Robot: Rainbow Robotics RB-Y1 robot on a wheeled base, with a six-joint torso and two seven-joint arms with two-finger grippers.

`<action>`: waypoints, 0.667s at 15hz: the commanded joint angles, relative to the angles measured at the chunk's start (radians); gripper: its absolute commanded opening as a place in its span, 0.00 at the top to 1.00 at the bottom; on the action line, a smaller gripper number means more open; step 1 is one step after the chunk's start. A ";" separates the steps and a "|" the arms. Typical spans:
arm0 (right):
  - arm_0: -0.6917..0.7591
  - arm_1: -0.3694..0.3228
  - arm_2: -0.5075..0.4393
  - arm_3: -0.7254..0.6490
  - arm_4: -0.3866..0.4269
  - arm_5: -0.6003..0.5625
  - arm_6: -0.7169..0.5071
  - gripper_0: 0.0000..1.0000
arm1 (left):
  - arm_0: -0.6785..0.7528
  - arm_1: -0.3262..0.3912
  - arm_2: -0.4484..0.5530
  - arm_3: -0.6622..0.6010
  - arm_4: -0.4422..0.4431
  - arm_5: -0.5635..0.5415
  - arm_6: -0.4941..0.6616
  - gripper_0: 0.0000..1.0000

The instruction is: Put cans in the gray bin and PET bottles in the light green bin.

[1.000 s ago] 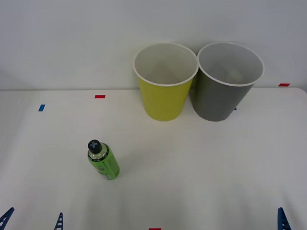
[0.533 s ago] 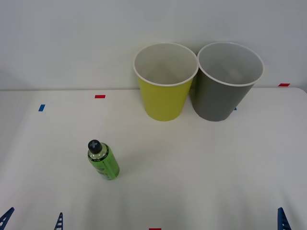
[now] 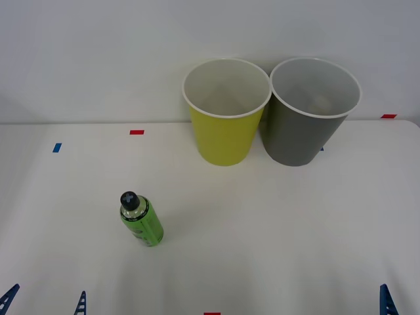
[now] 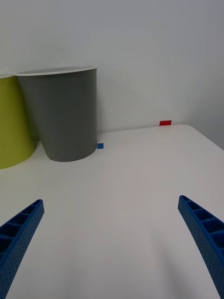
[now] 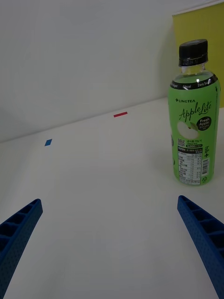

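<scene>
Both jaws, left (image 5: pixel 112 247) and right (image 4: pixel 112 247), released at the worktop's near edge. Bottle (image 3: pixel 140 220) upright, near-left; approach squarely, gripping mid-label, for the light green bin (image 3: pixel 225 128).

A white table (image 3: pixel 275 223) carries an upright PET bottle (image 3: pixel 140 220) near its front left. At the back stand the light green bin (image 3: pixel 225 134) and the gray bin (image 3: pixel 302 134), close together, perhaps touching. Small red (image 3: pixel 136 132) and blue tape marks (image 3: pixel 57 147) dot the surface.
</scene>
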 commanded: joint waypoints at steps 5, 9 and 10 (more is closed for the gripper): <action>0.000 0.000 0.000 0.000 0.000 0.000 0.000 0.00 | 0.000 0.000 0.000 0.000 0.000 0.000 0.000 0.00; 0.000 0.000 0.000 0.000 0.000 0.000 0.000 0.00 | 0.000 0.000 0.000 0.000 0.000 0.000 0.000 0.00; 0.000 0.000 0.000 0.000 0.000 0.000 0.000 0.00 | 0.000 0.000 0.000 0.000 0.000 0.000 0.000 0.00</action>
